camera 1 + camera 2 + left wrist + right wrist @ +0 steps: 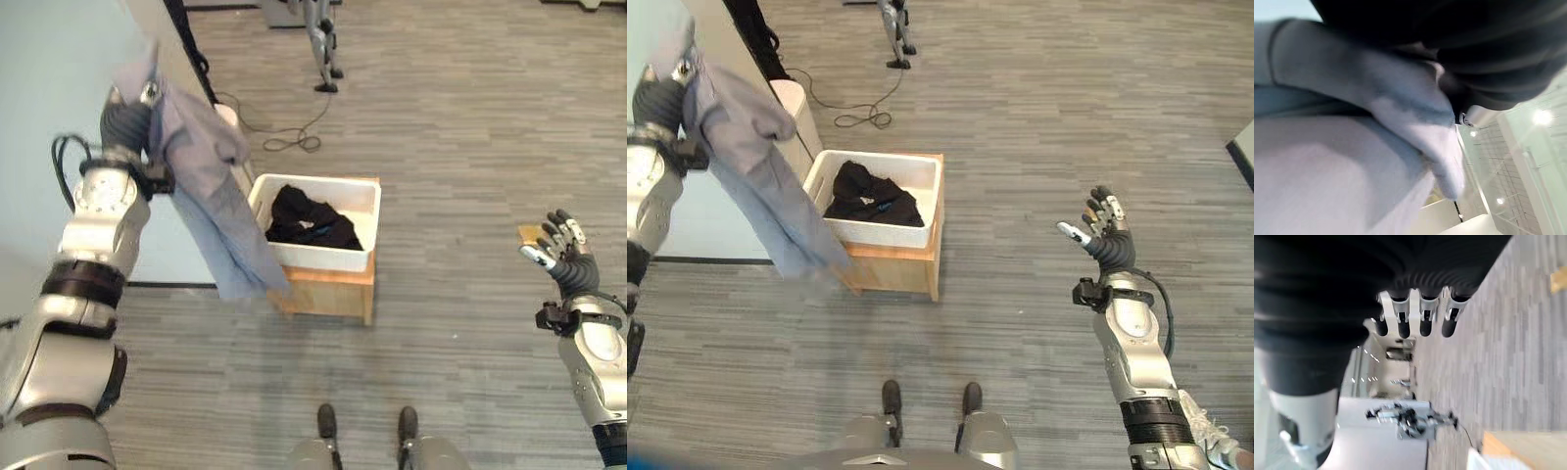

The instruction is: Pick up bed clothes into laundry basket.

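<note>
Left hand (125, 122) raised, fingers clenched on a grey-blue garment (211, 196) hanging beside the white laundry basket (361, 201) rim, black clothing (309, 220) inside, right hand (1102, 232) relaxed with fingers spread, well apart over bare floor (460, 147)

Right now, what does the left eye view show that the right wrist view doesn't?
Left eye view: the left robot hand raised, gripping a grey garment that hangs by the white basket, which holds dark clothes and sits on a wooden stand. Right wrist view: the fingers of the right robot hand from close, straight, holding nothing. Both: the right robot hand, open, and the grey floor.
</note>
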{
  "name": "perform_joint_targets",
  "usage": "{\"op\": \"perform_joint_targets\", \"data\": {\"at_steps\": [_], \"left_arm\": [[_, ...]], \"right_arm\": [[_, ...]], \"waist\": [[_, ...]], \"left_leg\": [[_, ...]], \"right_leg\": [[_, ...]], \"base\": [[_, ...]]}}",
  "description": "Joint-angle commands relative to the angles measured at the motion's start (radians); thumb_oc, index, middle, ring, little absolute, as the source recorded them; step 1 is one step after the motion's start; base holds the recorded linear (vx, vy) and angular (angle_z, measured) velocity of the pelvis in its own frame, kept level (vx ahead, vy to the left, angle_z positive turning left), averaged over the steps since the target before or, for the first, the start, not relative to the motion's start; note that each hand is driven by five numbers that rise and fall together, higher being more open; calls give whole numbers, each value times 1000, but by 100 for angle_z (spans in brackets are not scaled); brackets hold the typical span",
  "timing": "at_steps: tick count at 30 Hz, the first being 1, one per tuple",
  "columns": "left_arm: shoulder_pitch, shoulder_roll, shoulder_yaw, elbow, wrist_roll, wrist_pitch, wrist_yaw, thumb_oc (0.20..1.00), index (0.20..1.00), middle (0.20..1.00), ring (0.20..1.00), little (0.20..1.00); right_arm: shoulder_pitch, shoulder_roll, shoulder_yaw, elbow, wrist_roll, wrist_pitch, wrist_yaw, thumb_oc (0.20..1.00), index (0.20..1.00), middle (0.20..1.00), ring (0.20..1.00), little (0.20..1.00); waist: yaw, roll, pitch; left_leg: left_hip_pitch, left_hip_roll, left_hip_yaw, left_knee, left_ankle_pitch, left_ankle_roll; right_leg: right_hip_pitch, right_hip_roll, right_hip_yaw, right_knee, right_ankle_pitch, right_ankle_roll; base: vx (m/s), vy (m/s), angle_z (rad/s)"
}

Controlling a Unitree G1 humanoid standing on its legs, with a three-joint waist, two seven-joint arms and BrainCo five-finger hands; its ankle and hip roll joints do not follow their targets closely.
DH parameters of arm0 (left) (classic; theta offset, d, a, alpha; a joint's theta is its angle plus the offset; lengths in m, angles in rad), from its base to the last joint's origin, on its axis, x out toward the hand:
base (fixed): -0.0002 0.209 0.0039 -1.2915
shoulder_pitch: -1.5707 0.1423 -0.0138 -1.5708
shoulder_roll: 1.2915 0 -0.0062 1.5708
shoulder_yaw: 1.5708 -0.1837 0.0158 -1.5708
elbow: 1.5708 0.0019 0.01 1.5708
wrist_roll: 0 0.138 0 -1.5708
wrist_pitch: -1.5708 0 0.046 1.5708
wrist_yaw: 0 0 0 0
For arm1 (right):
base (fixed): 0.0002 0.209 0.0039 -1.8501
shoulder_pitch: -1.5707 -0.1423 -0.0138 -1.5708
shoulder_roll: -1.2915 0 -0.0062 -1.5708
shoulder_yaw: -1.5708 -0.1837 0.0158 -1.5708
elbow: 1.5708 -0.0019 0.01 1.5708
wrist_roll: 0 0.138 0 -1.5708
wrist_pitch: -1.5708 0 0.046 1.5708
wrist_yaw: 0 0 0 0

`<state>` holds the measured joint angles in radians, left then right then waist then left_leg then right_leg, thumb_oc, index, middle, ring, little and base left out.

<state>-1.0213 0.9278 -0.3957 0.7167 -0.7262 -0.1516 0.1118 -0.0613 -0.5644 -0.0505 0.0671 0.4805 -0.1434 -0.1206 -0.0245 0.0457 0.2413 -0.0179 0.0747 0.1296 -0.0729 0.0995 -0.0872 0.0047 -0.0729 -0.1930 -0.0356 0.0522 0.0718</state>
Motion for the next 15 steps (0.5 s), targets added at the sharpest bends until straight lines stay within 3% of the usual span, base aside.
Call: {"op": "perform_joint_targets", "data": {"at_steps": [1, 5, 15], "left_arm": [[-250, 56, -72, 41, -33, -62, 4, 200, 200, 200, 200, 200], [-422, 68, -185, 122, 9, -58, 9, 200, 200, 200, 200, 200], [-614, 120, -294, 169, 39, -66, 26, 200, 200, 200, 200, 200]], "right_arm": [[-49, 7, 16, -1, 7, -51, 10, 1000, 1000, 1000, 1000, 1000], [-42, 6, 39, -8, -5, -52, 30, 1000, 1000, 1000, 1000, 1000], [56, 35, -4, -32, -38, -50, 49, 1000, 1000, 1000, 1000, 1000]], "waist": [[-11, -68, -80], [-18, -71, -94], [-22, -63, -116]], "left_leg": [[-63, 21, -11, -14, 65, -22], [-71, 14, -1, -14, 55, -17], [-79, -4, 13, -14, 36, -7]], "right_leg": [[116, -39, 19, -47, -68, 94], [106, -45, 25, -51, -59, 108], [83, -58, 28, -52, -51, 125]], "base": [[99, 66, 12], [66, 36, 4], [71, 31, -7]]}}
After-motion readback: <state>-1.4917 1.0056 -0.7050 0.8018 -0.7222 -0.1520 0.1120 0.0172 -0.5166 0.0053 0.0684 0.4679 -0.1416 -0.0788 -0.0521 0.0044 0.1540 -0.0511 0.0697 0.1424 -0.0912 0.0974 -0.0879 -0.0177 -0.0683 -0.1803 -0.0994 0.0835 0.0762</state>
